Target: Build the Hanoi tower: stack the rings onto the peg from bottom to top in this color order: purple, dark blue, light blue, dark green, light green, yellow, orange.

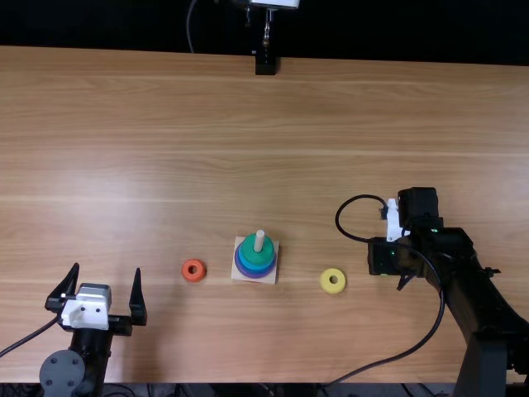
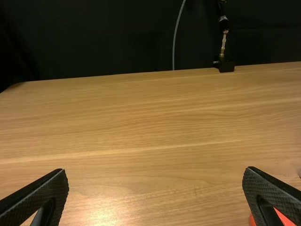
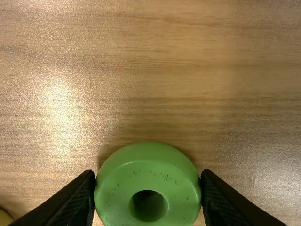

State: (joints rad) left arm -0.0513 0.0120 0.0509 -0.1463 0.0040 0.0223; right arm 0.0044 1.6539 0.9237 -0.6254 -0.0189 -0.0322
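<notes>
Right of the yellow ring (image 1: 333, 281), my right gripper (image 1: 402, 281) is low over the table. In the right wrist view, my right gripper (image 3: 147, 197) is shut on the light green ring (image 3: 148, 159), one finger on each side of it. The peg (image 1: 259, 240) stands on a square wooden base (image 1: 271, 277) and bears purple, dark blue, light blue and dark green (image 1: 267, 248) rings. An orange ring (image 1: 193, 270) lies left of the base. My left gripper (image 1: 101, 285) is open at the lower left with nothing between its fingers; the left wrist view shows this gripper (image 2: 155, 195) too.
A black stand (image 1: 265, 64) is at the table's far edge. The right arm's cable (image 1: 438, 318) loops over the table beside the yellow ring. Yellow lies between the peg base and my right gripper.
</notes>
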